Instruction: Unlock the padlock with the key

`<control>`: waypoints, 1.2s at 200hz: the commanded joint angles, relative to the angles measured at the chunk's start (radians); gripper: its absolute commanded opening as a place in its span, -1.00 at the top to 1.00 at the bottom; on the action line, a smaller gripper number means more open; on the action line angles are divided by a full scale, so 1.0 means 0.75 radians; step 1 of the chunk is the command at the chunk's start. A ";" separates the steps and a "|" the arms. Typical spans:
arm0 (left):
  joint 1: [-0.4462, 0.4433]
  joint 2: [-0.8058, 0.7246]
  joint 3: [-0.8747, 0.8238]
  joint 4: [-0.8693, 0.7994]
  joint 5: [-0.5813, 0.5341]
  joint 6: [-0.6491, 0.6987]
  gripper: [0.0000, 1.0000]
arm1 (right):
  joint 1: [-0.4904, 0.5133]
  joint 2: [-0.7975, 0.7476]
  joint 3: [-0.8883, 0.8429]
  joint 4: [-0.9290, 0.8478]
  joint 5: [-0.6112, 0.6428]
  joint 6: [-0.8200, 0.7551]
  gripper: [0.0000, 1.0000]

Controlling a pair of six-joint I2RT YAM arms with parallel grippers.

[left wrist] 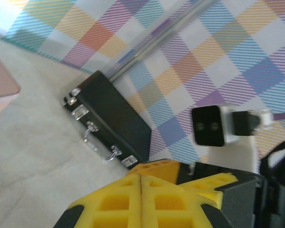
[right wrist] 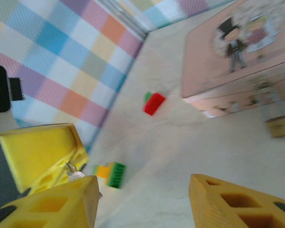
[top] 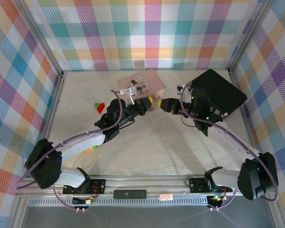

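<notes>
Padlock (right wrist: pixel 280 126) hung from the pink box's (right wrist: pixel 228 61) front clasp, body downward. Left end effector (left wrist: pixel 140 183), clamped on key (right wrist: pixel 75 175), sat just before the box, seemingly nearer. Right end effector (right wrist: pixel 143 184) gaped empty.

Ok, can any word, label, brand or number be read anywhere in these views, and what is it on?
No text can be read in these views.
Pink box: the lid has a cartoon couple picture, no legible words.
Padlock: blurred, any stamp unreadable.
Black case: no marking visible.
Black plate on the front rail: any mark is too small to read.
</notes>
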 commanded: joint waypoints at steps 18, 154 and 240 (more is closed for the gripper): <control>0.040 0.017 -0.079 0.437 0.137 0.070 1.00 | -0.003 0.077 -0.127 0.756 -0.209 0.437 -0.15; 0.069 0.097 -0.117 0.659 0.207 -0.036 1.00 | 0.039 0.185 -0.212 1.174 -0.240 0.603 0.44; 0.070 0.115 -0.140 0.714 0.165 -0.097 1.00 | 0.067 0.246 -0.196 1.272 -0.242 0.652 0.68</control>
